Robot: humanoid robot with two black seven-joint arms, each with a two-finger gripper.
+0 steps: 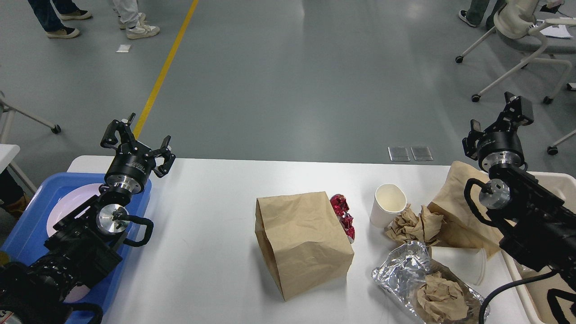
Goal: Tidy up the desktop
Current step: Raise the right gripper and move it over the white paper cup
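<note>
Right gripper (pixel 497 123) above tilted paper bag (pixel 463 198)

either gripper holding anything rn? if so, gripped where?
Nothing is held. The left gripper is open and empty above the blue tray. The right gripper is raised over the desktop, nothing between its fingers.

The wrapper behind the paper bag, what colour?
Shiny red, the wrapper crumpled against the bag; head view.

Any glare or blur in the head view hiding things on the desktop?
Head view: sharp throughout; the white desktop reads bright but not washed out; glare only on the crumpled foil; soft shadow beside the paper bag.
</note>
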